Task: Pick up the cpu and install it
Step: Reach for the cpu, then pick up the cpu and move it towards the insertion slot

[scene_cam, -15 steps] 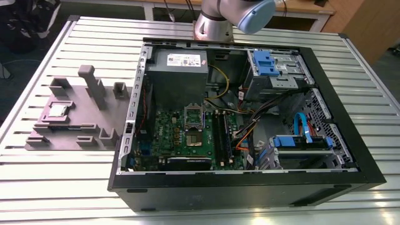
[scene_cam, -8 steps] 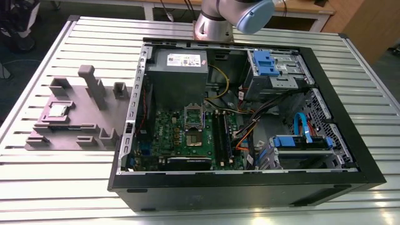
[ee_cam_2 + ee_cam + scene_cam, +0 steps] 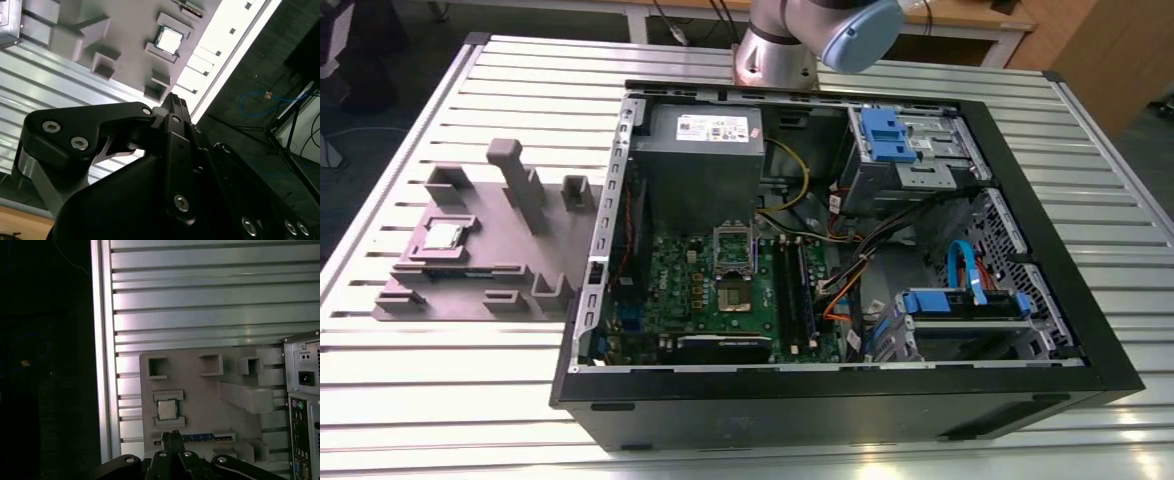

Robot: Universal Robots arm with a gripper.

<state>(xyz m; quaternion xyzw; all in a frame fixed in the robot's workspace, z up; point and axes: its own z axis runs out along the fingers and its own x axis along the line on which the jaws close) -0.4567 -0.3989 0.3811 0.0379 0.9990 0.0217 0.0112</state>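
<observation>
Pincer [image 3: 172, 434]: fingers together, nothing between them, touching nothing; in both wrist views I see the closed tips [image 3: 173, 98] hanging in the air over the table.

Cpu [image 3: 166, 409]: lying flat, shiny side up, in its square seat on the grey fixture block [image 3: 200, 405]. It is well apart from the pincer, below and ahead of the tips, and not yet picked up. In the exterior view the cpu [image 3: 447, 234] sits toward the exterior view's left end of the fixture block [image 3: 494, 275], which lies just beside the open computer case [image 3: 827, 400], on the exterior view's left of it.

Socket [image 3: 734, 262] on the green board inside the case: I see no chip in it.

Arm [image 3: 787, 45]: silver tube with a blue-grey joint cap, at the far edge of the slatted metal table [image 3: 400, 380], behind the case. The wrist is turned so that its cameras look down on the fixture block [image 3: 75, 25] and the cpu [image 3: 168, 40].
</observation>
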